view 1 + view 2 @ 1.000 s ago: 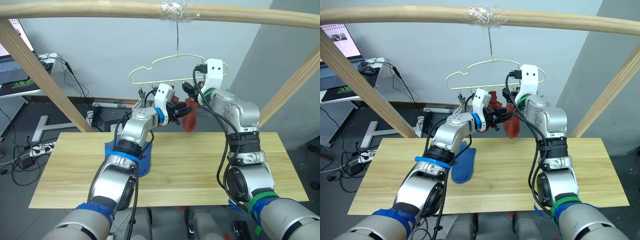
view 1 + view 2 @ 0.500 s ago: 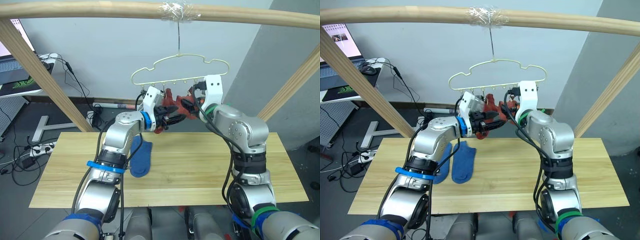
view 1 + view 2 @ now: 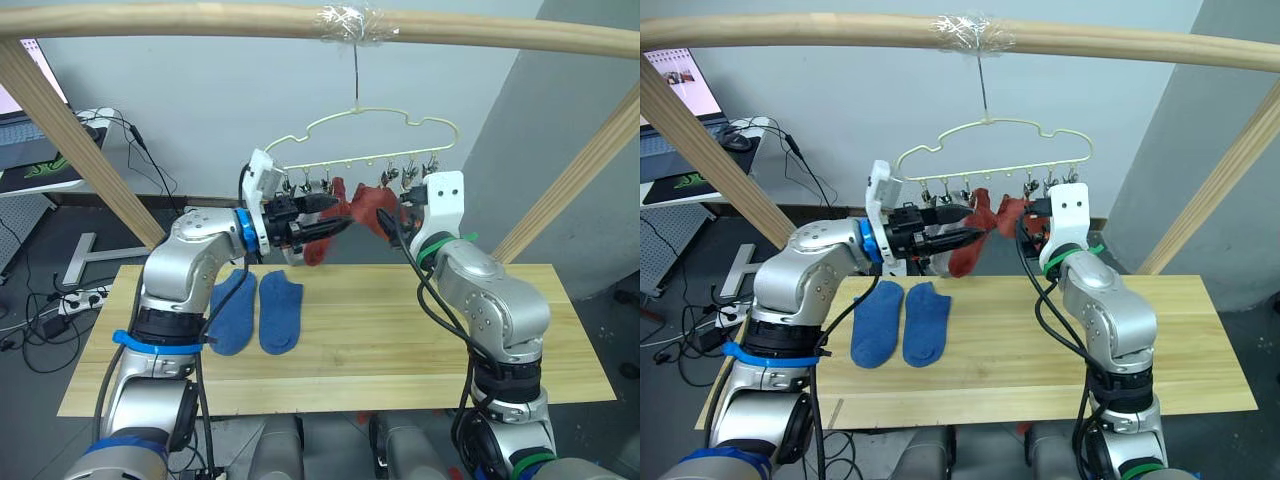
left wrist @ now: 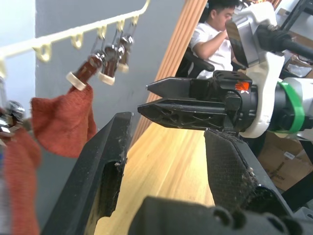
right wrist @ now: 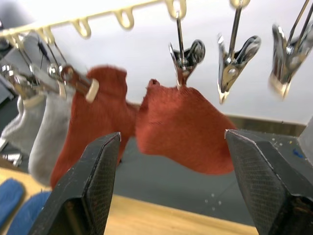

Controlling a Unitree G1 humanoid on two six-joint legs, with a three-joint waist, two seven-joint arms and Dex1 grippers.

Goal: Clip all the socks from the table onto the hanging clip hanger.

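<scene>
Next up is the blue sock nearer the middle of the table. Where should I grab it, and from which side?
Take that blue sock at its cuff end, the far end toward the clip hanger, coming straight down from above. It lies flat on the table, lengthwise away from the robot, close beside the other blue sock, so a side approach would likely snag its neighbour.

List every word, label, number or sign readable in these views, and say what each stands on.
None can be read.
Small orange mark on the right end effector: too small to read.
Laptop screen at the far left: content too small to read.
Socks, clip hanger and table: no text.
</scene>
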